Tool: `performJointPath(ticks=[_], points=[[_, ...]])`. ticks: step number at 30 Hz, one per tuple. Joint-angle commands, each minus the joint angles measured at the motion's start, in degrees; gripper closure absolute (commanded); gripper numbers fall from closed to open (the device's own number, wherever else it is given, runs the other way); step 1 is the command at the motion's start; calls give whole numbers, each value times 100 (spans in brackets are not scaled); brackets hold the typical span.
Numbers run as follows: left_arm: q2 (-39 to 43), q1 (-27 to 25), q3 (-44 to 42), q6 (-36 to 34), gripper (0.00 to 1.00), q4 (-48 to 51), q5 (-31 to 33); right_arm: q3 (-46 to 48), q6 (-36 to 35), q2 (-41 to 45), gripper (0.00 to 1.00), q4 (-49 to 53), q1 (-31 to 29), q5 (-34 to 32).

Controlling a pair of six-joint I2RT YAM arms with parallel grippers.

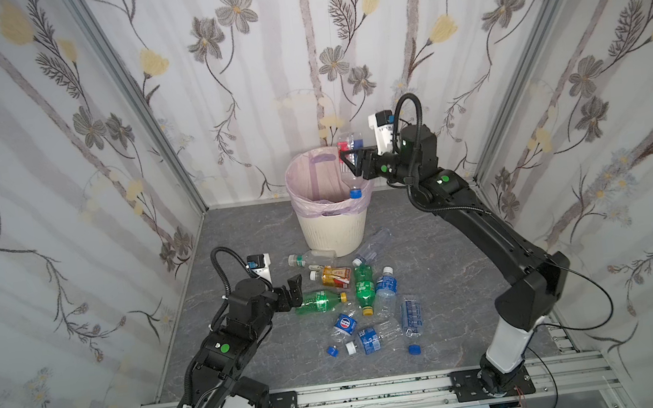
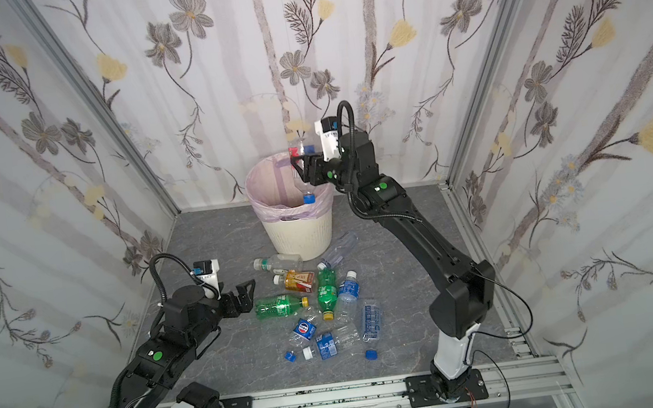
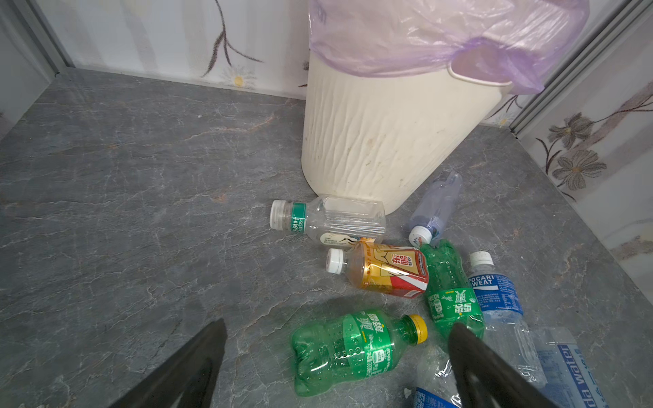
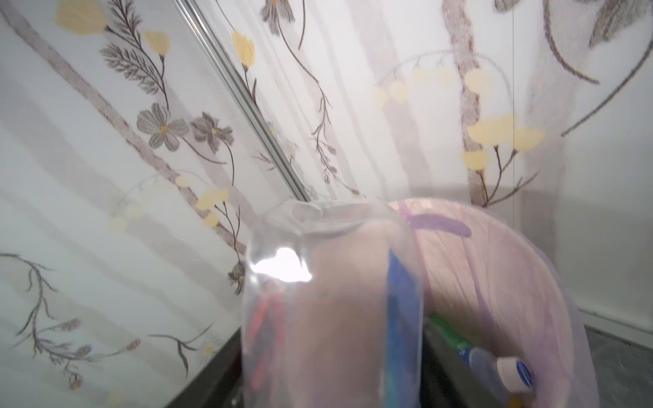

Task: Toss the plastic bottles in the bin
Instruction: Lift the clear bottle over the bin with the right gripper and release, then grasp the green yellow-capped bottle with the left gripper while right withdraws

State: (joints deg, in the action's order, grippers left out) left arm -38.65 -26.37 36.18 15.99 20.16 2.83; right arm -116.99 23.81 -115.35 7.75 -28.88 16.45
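Your right claw (image 1: 350, 161) hangs above the bin (image 1: 332, 233), mid-frame, a clear bottle (image 1: 349, 179) cap-down between its jaws; held or loose, you cannot tell. Your left claw (image 1: 295, 290) gapes wide by the floor bottles (image 1: 363, 288).

Grey floor (image 1: 236, 232), bin (image 1: 332, 233), scattered bottles (image 1: 319, 301), caps (image 1: 332, 351)
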Motion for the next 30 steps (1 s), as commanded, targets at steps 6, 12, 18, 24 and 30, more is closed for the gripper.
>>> performJointPath(ticks=[6,12,18,24,30], points=[[-81,9,16,-2,0,-91,-301,326,276,255,1,-635,-15,15],[-397,5,132,-323,0,-91,-468,1975,-25,1449,1,-748,20,19],[-1002,9,570,-1282,0,-83,-995,3717,-355,2737,1,-334,21,-319],[-1414,-1,858,-2898,0,68,-1094,5404,-361,3863,1,-139,15,-626],[-1623,-10,676,-4280,0,412,-776,6584,-247,4647,1,-3,25,-861]])
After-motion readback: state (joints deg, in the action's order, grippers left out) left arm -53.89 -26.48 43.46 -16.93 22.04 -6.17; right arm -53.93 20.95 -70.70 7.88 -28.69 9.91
